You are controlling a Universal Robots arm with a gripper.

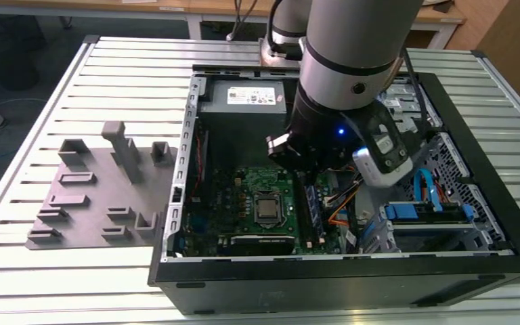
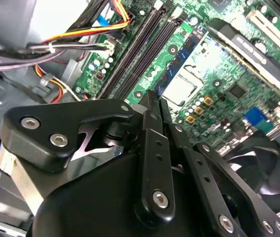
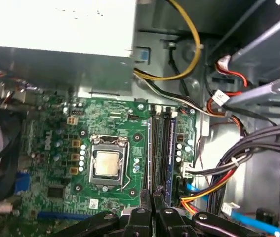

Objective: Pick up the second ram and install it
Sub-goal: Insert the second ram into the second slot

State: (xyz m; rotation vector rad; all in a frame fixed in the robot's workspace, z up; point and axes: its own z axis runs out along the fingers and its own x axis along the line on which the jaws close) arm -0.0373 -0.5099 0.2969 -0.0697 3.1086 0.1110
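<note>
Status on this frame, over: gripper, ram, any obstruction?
Gripper shut, low over the memory slots. One ram standing in a slot, another at the tips; contact unclear. Cable bundle nearby, not in the way.

A slatted metal table (image 1: pixel 124 74) carries an open black computer case (image 1: pixel 332 284) and, beside it, a grey plastic fixture (image 1: pixel 89 196).

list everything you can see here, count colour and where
table: 1, silver slatted, under everything
computer case: 1, black, open, on table
plastic fixture: 1, grey, on table, exterior view's left of case
motherboard: 1, green, in case
cpu socket: 1, silver, mid-board
ram sticks: 2, blue-green, one standing in a slot, one at the gripper's tips
memory slots: at least 2, black, beside ram sticks
power supply: 1, grey, in case
cables: several, yellow, red, black, blue, beside motherboard
arm: 1, silver-grey, over case
gripper: 1, black, shut, above slots
</note>
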